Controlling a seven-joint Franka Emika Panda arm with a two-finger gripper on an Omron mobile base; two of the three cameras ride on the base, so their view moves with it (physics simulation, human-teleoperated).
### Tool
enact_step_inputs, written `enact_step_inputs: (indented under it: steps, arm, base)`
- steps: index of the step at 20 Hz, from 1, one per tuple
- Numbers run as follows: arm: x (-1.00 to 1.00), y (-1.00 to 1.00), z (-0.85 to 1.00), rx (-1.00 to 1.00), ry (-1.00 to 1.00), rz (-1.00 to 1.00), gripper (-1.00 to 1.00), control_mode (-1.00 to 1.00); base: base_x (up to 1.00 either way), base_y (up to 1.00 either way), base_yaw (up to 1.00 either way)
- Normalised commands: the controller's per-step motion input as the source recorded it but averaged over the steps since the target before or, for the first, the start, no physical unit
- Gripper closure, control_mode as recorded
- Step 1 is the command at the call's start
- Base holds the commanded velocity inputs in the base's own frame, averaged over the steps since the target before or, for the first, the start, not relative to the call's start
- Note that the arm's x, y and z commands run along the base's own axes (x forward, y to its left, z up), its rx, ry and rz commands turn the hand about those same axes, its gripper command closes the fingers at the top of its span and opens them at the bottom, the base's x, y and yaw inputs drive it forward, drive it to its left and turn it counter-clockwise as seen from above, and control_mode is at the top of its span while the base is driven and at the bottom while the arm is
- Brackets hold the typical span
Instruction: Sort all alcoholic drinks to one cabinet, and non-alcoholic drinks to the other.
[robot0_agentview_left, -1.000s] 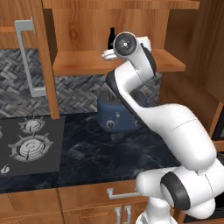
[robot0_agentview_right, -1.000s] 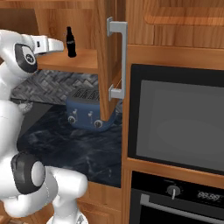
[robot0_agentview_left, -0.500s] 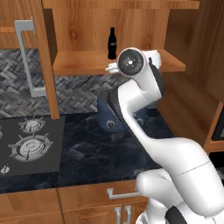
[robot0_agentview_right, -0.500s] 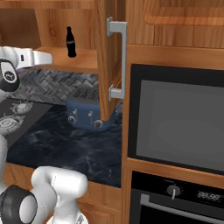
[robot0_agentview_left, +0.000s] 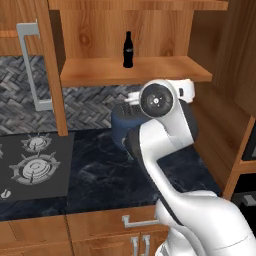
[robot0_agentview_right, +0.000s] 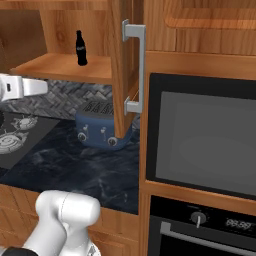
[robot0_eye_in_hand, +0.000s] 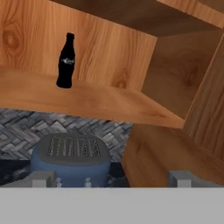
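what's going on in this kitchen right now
A white robot arm is sorting drinks into cabinets. At this moment its gripper is open and holds nothing, hanging in front of the blue toaster on the dark counter. One small black cola bottle stands upright on the shelf of the open wall cabinet, apart from the gripper. A stovetop lies to the left and a built-in oven to the right.

Arm raised, hand empty and spread wide.
I've got the white arm bent up high from the base, wrist level, forearm reaching forward. My hand (robot0_eye_in_hand: 112, 179) points ahead with both fingertips (robot0_eye_in_hand: 43, 178) far apart and nothing between them.
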Motion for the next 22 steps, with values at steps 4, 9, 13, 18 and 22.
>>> enact_step_inputs:
  steps: [4, 9, 13, 18, 22]
  arm:
    - [-0.59, 0.0, -0.3, -0.02, 0.0, 0.0, -1.0, -1.0]
    - [-0.54, 0.0, -0.31, -0.04, 0.0, 0.0, -1.0, -1.0]
    - [-0.43, 0.0, -0.27, -0.05, 0.0, 0.0, -1.0, -1.0]
    - [-0.09, 0.02, -0.04, -0.01, 0.0, 0.0, -1.0, -1.0]
    - [0.0, 0.0, 0.0, 0.0, 0.0, 0.0, -1.0, -1.0]
  base:
    - [0.0, 0.0, 0.0]
    - [0.0, 0.0, 0.0]
    - [0.0, 0.0, 0.0]
    - [0.0, 0.0, 0.0]
    - [0.0, 0.0, 0.0]
